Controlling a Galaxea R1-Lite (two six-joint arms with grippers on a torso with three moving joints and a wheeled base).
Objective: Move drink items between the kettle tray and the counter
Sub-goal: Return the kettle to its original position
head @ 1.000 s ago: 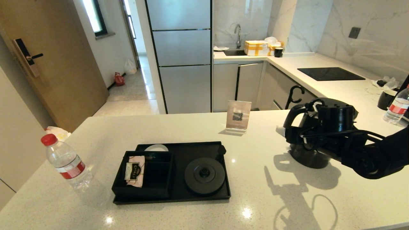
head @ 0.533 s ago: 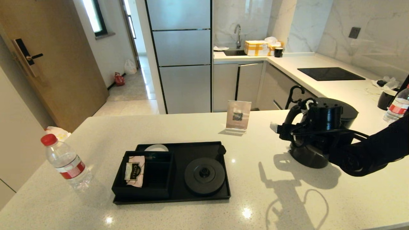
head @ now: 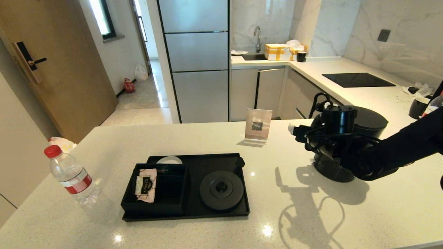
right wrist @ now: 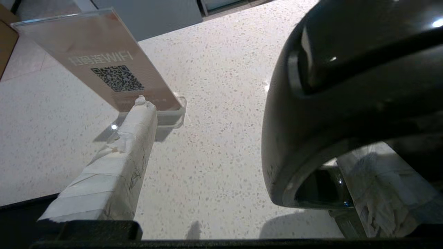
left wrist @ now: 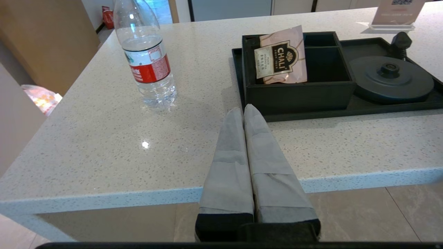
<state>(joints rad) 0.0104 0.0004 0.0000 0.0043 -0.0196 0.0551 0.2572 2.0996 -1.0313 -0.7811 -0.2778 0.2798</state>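
The black kettle (head: pixel 368 121) stands on the pale counter (head: pixel 277 214), right of the kettle tray (head: pixel 187 217). My right gripper (head: pixel 307 133) is open at the kettle's side handle (right wrist: pixel 297 103). One taped finger (right wrist: pixel 117 162) is clear of the handle and the other finger (right wrist: pixel 384 197) sits inside its loop. The red-capped water bottle (head: pixel 71 176) stands on the counter left of the tray. The round kettle base (head: pixel 221 190) on the tray is bare. My left gripper (left wrist: pixel 243 110) is shut and empty, low before the counter's front edge.
A pink tea sachet (head: pixel 145 185) lies in the tray's compartment box (head: pixel 173 193). A QR sign stand (head: pixel 258 125) is just left of the kettle. A second bottle (head: pixel 434 103) and a black mug (head: pixel 417 107) stand far right, the cooktop (head: pixel 358 80) behind.
My right gripper has slid left along the kettle, and its white fingertip now reaches past the handle. The forearm has risen. The kettle has not moved.
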